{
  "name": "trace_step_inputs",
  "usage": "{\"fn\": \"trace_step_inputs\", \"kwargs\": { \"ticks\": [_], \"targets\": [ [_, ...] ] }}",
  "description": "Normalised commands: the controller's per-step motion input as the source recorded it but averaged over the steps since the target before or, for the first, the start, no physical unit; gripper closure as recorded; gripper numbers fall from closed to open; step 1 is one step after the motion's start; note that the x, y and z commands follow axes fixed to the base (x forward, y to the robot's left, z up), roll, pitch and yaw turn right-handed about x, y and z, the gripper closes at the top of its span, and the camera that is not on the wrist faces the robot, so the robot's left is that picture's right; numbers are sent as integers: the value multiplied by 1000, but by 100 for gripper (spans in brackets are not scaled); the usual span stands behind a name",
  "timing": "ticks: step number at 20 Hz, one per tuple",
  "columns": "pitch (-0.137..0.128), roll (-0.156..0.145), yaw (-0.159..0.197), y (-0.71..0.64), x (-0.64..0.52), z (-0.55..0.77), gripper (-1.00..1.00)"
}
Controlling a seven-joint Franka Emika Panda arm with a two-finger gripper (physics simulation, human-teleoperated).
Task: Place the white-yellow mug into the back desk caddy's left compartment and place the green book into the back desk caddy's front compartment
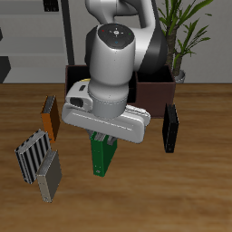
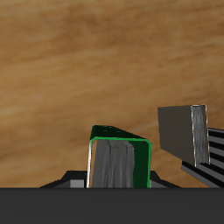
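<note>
Exterior view shows the Franka arm (image 1: 113,63) filling the middle of the frame, its white body bent forward over a brown wood-grain table (image 1: 204,186). Below the wrist, the hand (image 1: 104,141) reaches down onto the green book (image 1: 101,156), which stands upright near the frame's centre, just under the hand; its dark fingers sit at the book's top, and the wrist view shows the book held between them. Behind the arm, in the upper part of the frame, the back desk caddy (image 1: 163,89) shows as a dark-brown box, mostly hidden by the robot. An orange book (image 1: 49,118) stands at the left of the frame, and lower left of it sit a striped black-and-grey book (image 1: 33,156) and a grey book (image 1: 49,177) just beside it. A black book (image 1: 169,128) stands upright at the right. A potted plant (image 1: 186,32) rises in the upper right behind the table. Wrist view shows the green book (image 2: 120,160) close up, green cover edging grey pages, with the grey book (image 2: 184,133) and the striped book (image 2: 210,153) near it on the wood surface (image 2: 87,61).
</note>
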Motion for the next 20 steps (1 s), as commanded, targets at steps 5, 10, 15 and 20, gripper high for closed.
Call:
{"fn": "trace_step_inputs", "kwargs": {
  "ticks": [5,10,15,20],
  "targets": [
    [-49,29,63,87,-668,372,100],
    [-31,14,58,147,-778,274,100],
    [-55,16,95,188,-615,144,100],
    [-10,49,44,213,-525,78,100]
  ]
}}
